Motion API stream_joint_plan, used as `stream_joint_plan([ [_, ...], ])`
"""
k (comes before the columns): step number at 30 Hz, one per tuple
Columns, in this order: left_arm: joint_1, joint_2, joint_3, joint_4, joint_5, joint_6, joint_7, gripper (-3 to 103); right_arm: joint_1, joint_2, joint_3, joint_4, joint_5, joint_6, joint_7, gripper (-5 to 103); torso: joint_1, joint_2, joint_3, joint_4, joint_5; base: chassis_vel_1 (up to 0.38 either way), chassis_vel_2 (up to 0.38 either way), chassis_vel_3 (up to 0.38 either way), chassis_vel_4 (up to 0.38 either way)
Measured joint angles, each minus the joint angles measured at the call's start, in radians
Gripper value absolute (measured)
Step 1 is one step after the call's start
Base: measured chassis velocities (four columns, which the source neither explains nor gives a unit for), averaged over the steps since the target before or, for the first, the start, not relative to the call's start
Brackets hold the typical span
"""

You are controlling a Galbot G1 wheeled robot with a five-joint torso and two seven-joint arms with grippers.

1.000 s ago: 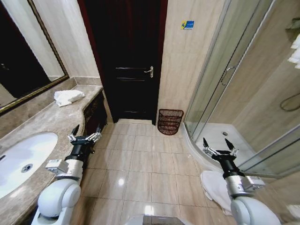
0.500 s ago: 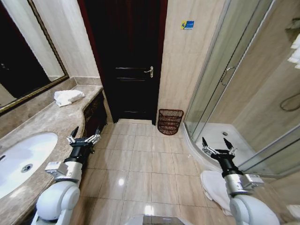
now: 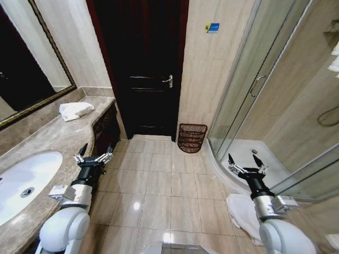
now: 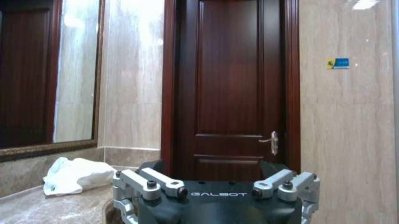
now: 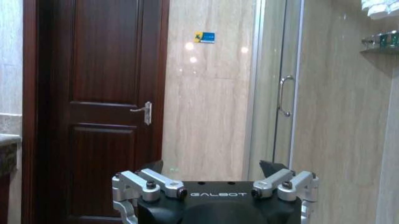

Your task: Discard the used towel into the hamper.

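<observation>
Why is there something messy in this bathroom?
A crumpled white towel lies on the marble counter beside the mirror, not in the hamper. White cloth also sits on the floor by the shower.

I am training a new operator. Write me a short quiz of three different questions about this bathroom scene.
1. True or false: the hamper stands on the floor beside the door.
2. The towel on the counter lies: A) in the sink B) near the mirror C) in the hamper
3. Fill in: both the left tool and the right tool are ____ and hold nothing.

Key: 1 true; 2 B; 3 open
</observation>
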Motion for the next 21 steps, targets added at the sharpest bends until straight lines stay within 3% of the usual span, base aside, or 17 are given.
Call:
stream_joint_plan([
  [21,0.022,-0.017,0.0,-0.013,0.013,-0.001,0.012,100,-0.018,0.006,0.002,0.001,0.005,0.014,0.0,100,0.0,0.0,0.0,-0.0001,0.0,-0.004,0.021,0.013,-0.007],
])
